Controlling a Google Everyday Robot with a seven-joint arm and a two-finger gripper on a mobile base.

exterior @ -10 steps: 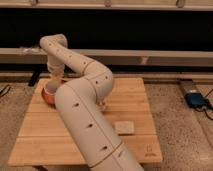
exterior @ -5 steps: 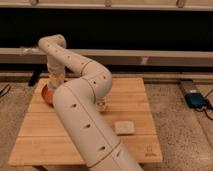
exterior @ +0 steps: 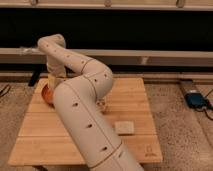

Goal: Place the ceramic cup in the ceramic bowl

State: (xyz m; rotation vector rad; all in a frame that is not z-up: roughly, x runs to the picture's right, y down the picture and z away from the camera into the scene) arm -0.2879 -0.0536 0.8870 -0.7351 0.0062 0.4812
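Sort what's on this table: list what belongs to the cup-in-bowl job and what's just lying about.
Job:
- bowl, at the table's far left, mostly hidden by the arm
- gripper, hanging over the bowl
- cup: not visible, hidden behind the arm

Lying about:
- flat pale pad on the table
- small object beside the arm
- blue device on the floor

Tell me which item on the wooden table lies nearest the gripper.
The orange-brown glazed bowl at the table's far-left, directly below the gripper. The flat pale block lies far off, front-right.
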